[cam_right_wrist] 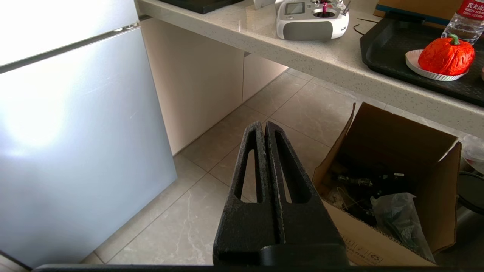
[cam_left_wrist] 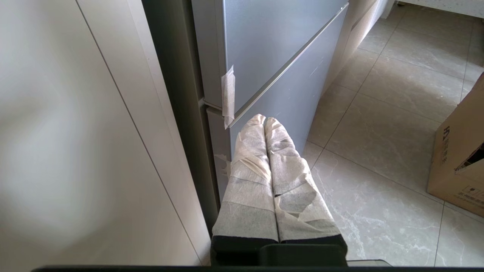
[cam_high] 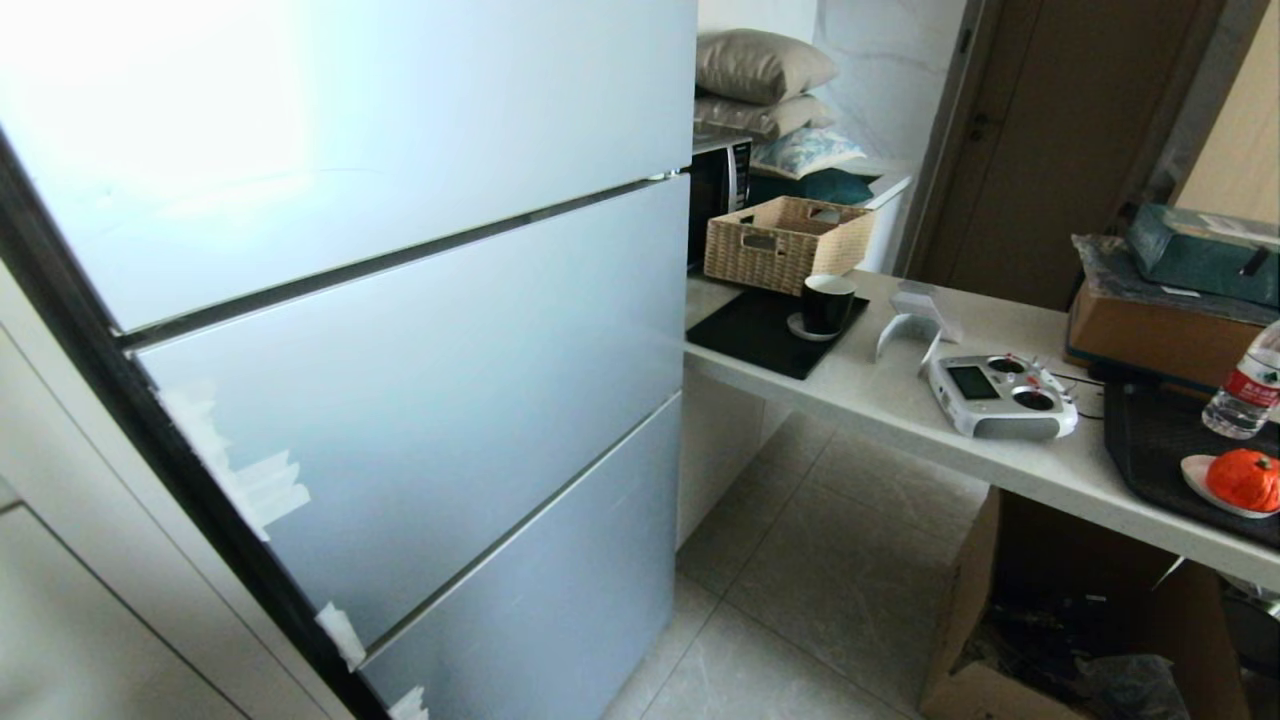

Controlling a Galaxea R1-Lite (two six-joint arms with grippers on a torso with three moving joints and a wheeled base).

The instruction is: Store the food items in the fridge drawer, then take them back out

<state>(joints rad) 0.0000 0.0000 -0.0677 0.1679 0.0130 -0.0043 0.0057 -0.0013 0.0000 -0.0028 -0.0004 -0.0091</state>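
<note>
An orange-red ribbed food item [cam_high: 1243, 479] [cam_right_wrist: 446, 56] sits on a small white plate on the black tray at the counter's right end. The pale blue-grey fridge [cam_high: 400, 330] [cam_right_wrist: 68, 143] [cam_left_wrist: 272, 56] fills the left, all its fronts closed, so the fridge drawer is hidden. My left gripper [cam_left_wrist: 264, 120], its fingers wrapped in white tape, is shut and empty, low beside the fridge's bottom corner. Over the floor tiles between fridge and cardboard box, my right gripper [cam_right_wrist: 263, 126] is black, shut and empty. Neither arm shows in the head view.
The white counter [cam_high: 900, 400] holds a wicker basket [cam_high: 785, 240], a black mug [cam_high: 827, 303], a grey remote controller [cam_high: 1000, 395], a black tray [cam_high: 1150, 440] and a water bottle [cam_high: 1245, 385]. An open cardboard box [cam_right_wrist: 397, 181] stands on the floor under it.
</note>
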